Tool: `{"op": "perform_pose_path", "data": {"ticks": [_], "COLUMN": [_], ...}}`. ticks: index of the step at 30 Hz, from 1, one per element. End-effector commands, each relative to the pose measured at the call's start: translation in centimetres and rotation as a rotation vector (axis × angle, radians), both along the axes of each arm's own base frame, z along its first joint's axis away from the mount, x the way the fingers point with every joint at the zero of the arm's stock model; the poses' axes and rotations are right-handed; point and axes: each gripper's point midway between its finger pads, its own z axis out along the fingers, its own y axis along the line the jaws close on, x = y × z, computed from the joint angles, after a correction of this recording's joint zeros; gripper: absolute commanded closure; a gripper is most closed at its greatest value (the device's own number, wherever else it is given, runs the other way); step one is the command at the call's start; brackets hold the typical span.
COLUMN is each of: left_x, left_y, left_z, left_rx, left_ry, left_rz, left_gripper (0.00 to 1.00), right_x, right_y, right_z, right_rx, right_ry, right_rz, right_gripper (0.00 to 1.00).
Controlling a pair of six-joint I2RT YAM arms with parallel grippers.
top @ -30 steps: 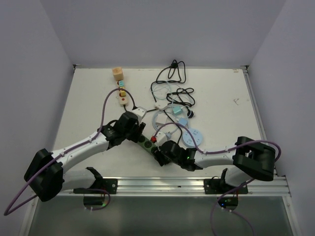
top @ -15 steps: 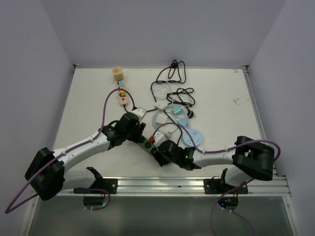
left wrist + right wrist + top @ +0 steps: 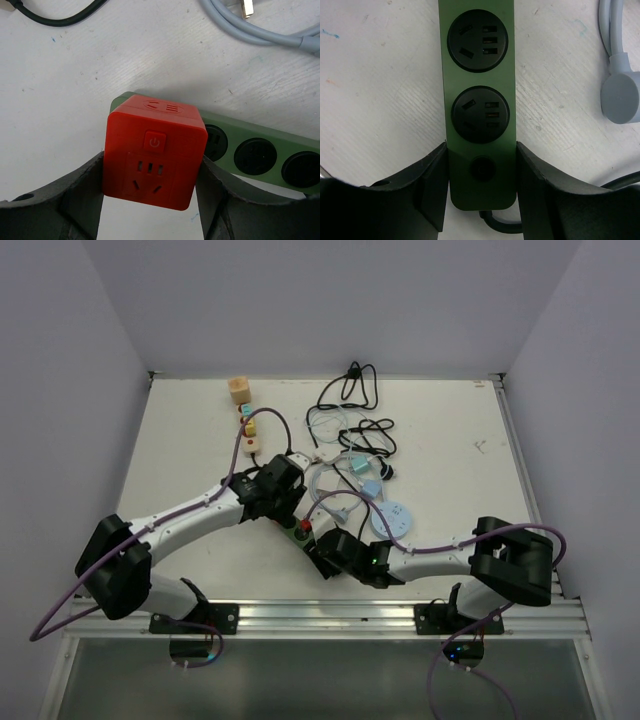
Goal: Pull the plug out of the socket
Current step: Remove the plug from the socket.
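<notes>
A red cube plug [image 3: 155, 150] with a power button sits over the end of the green power strip [image 3: 230, 125]. My left gripper [image 3: 150, 172] is shut on the cube, one finger on each side. I cannot tell whether the cube is still seated in its socket. In the top view the red plug [image 3: 303, 527] shows at the far end of the strip [image 3: 312, 543], under the left gripper [image 3: 290, 508]. My right gripper [image 3: 480, 165] is shut on the strip's switch end [image 3: 479, 80], holding it against the table. It also shows in the top view [image 3: 328, 555].
A tangle of black, white and grey cables [image 3: 350, 435] lies behind the strip. A round pale blue socket [image 3: 392, 517] lies right of it. A small yellow and red strip [image 3: 250, 430] and a wooden block [image 3: 238, 390] sit at the back left. A grey cable and plug [image 3: 620, 95] lie close to my right gripper.
My left arm has swung to the right and farther back, its wrist now over the strip's far end. The right gripper has stayed on the strip's near end.
</notes>
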Motion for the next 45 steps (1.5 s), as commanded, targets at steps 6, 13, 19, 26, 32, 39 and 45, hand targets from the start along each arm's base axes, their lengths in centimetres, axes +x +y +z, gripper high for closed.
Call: {"op": "perform_pose_path", "data": {"ticks": [6, 13, 19, 26, 32, 39, 45], "left_x": [2.9, 2.7, 2.3, 2.3, 2.5, 2.9, 2.9], "left_y": [-0.4, -0.1, 1.0, 1.3, 0.5, 0.3, 0.7], "left_z": [3.3, 4.7, 4.4, 4.7, 4.3, 3.0, 2.1], "left_rx": [-0.029, -0.313, -0.392, -0.42, -0.309, -0.051, 0.099], "left_ry": [-0.228, -0.439, -0.502, -0.543, -0.468, -0.307, -0.221], "left_rz": [0.162, 0.262, 0.335, 0.346, 0.285, 0.216, 0.204], "left_gripper": [1.0, 1.0, 1.0, 1.0, 1.0, 1.0, 1.0], "right_x": [-2.2, -2.7, -3.0, -2.4, -1.9, -2.3, -2.3], "right_y": [-1.3, -1.9, -2.4, -2.9, -3.1, -3.3, -3.4], "right_z": [-2.3, -3.0, -3.0, -2.5, -2.4, -2.9, -2.6], "right_rx": [-0.014, 0.019, 0.035, 0.011, -0.046, -0.149, -0.129], "right_ry": [0.111, 0.185, 0.23, 0.199, 0.141, 0.088, 0.086], "right_rz": [-0.011, -0.031, -0.052, -0.063, -0.053, -0.042, -0.049], "right_gripper": [1.0, 1.0, 1.0, 1.0, 1.0, 1.0, 1.0]}}
